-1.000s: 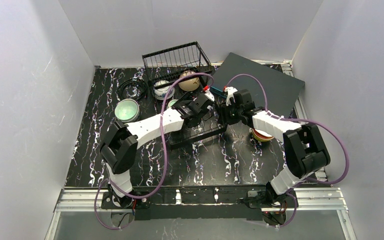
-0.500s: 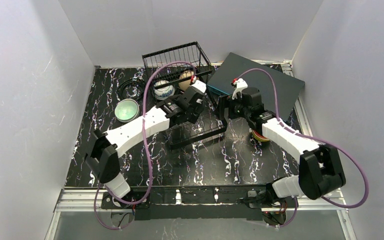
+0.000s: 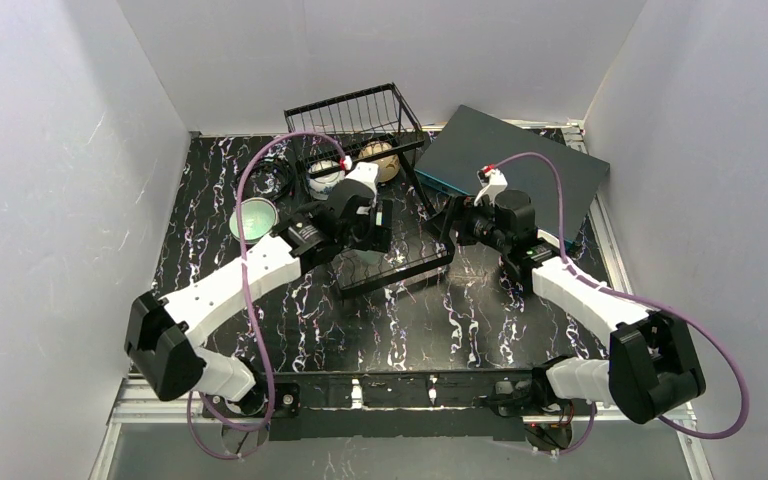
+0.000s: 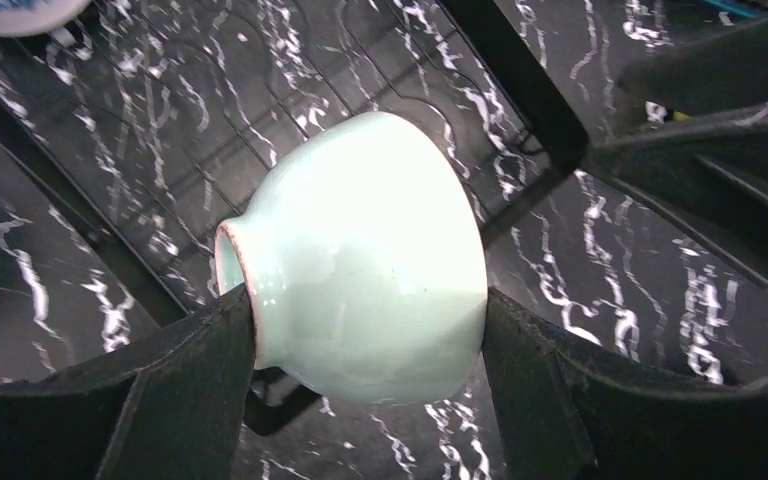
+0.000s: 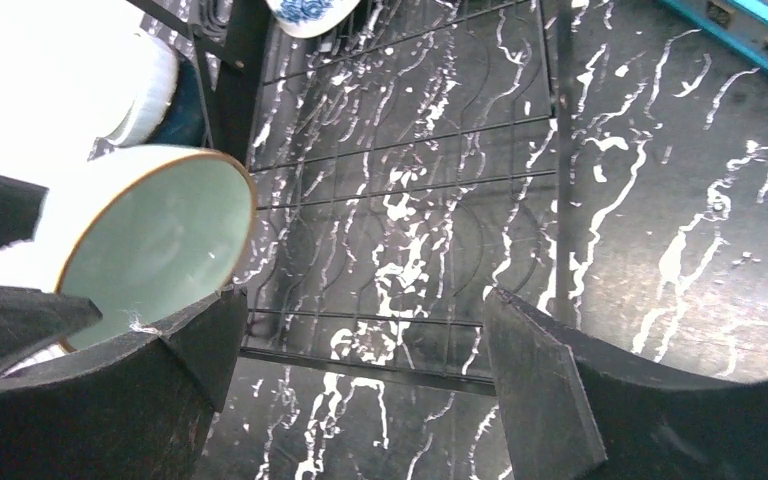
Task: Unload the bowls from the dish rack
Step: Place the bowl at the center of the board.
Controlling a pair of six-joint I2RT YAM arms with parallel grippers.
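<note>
Left claw (image 4: pixel 365 345): clenched on a pale green bowl (image 4: pixel 360 270), which is tipped on its side.
Held bowl: over the near end of the rack (image 3: pixel 350 118) tray.
Right claw (image 5: pixel 360 310): released and empty, over the tray, just right of the held bowl.
Other bowls: a blue-and-white bowl (image 3: pixel 325 182) and a beige bowl (image 3: pixel 381 160) at the rack's far end.
Worktop (image 3: pixel 410 320): a green bowl (image 3: pixel 254 220) stands left of the rack.

pale green bowl (image 4: pixel 360 260) sideways, over dish rack (image 4: pixel 515 80)
</note>
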